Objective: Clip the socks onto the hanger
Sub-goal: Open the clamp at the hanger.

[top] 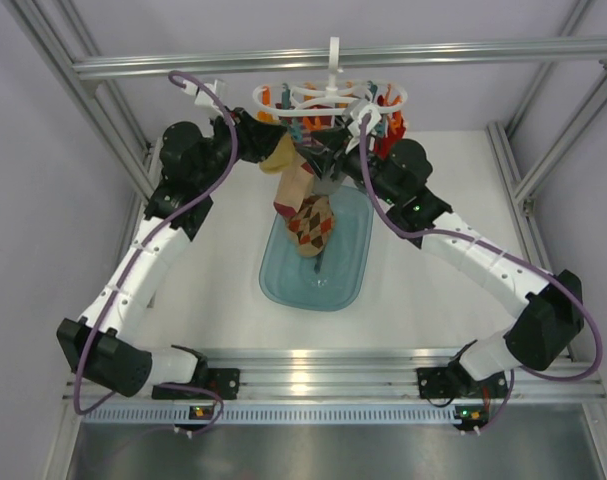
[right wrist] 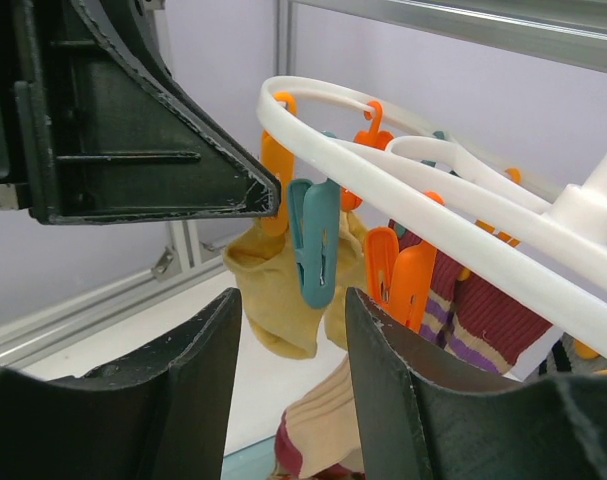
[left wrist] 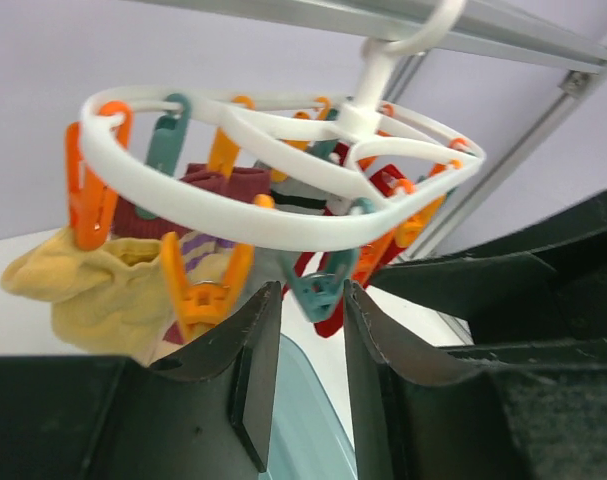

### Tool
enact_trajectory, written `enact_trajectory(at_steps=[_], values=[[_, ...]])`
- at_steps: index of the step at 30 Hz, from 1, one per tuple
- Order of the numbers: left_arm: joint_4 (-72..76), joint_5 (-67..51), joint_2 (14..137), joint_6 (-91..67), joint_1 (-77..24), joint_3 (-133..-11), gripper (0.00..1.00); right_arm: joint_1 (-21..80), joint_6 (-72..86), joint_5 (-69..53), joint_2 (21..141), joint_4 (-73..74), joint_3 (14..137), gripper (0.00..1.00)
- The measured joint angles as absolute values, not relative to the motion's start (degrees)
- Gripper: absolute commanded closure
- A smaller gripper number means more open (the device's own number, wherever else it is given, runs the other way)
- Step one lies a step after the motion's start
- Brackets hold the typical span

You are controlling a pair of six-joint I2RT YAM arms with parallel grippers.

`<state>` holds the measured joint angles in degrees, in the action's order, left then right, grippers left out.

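Hanger point(top: 328, 100) hanging upper centre of frame, yellow sock point(left wrist: 93, 290) clipped at its left. Left gripper point(left wrist: 309, 290) nearer: jaws standing narrowly apart, empty, teal clip point(left wrist: 323, 302) dangling vertically just beyond tips. Right gripper point(right wrist: 293, 297) partly open, empty, hovering under rim.

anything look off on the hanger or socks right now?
Nothing clearly wrong. The hanger is hooked on the frame bar, and the yellow sock hangs from an orange clip. One argyle sock dangles low over the blue tray; what holds it can't be seen.
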<state>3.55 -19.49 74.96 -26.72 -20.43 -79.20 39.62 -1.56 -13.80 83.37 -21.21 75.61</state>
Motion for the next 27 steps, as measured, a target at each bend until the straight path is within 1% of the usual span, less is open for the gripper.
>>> enact_trajectory(at_steps=[2,4,8,12,23,27], values=[[2.6,-17.8,75.7,-27.3,-20.4,-79.5,0.62,39.6,-2.0,-13.6,83.4,-21.4,75.4,0.54],[2.3,-16.7,76.4,-27.9,-20.4,-79.9,0.59,39.6,-2.2,-13.6,83.5,-21.5,75.4,0.53],[1.9,-15.5,77.8,-29.3,-20.4,-80.5,0.57,39.6,-2.8,-13.6,84.0,-21.6,75.4,0.53],[2.0,-15.1,78.6,-30.5,-20.4,-80.8,0.57,39.6,-3.3,-13.6,84.6,-21.6,75.4,0.52],[3.0,-15.0,79.8,-31.6,-20.4,-81.3,0.62,39.6,-4.1,-13.5,86.8,-21.8,75.4,0.47],[3.2,-14.9,79.8,-31.6,-20.4,-81.5,0.6,39.6,-4.3,-13.3,87.8,-21.8,75.4,0.46]])
